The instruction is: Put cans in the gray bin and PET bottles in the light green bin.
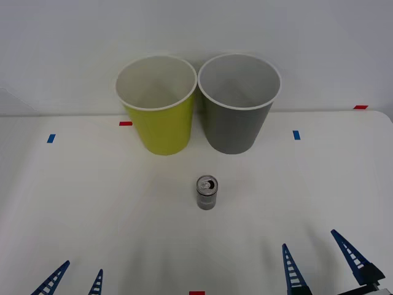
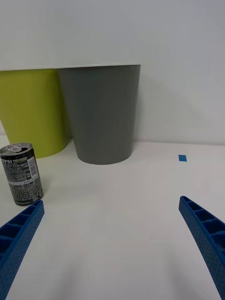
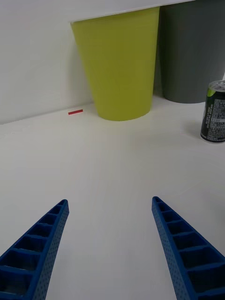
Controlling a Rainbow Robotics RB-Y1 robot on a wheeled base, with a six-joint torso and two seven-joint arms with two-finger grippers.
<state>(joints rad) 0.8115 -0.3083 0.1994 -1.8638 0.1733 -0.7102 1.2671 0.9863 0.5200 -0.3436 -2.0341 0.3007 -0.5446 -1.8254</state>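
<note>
A small dark can (image 1: 207, 192) (image 2: 21, 174) (image 3: 214, 112) with a silver top stands upright on the white table, in front of the two bins. The gray bin (image 1: 239, 102) (image 2: 100, 113) (image 3: 192, 51) stands at the back, right of the light green bin (image 1: 158, 104) (image 2: 30, 110) (image 3: 120, 63); the two touch at the rims and both look empty. My right gripper (image 1: 313, 252) (image 2: 110, 229) is open near the front edge, right of the can. My left gripper (image 1: 81, 274) (image 3: 110, 220) is open at the front left. No PET bottles are in view.
Small blue tape marks (image 1: 296, 134) (image 1: 51, 138) and red ones (image 1: 126, 123) (image 1: 360, 107) (image 1: 196, 293) lie on the table (image 1: 73, 203). A white wall rises right behind the bins.
</note>
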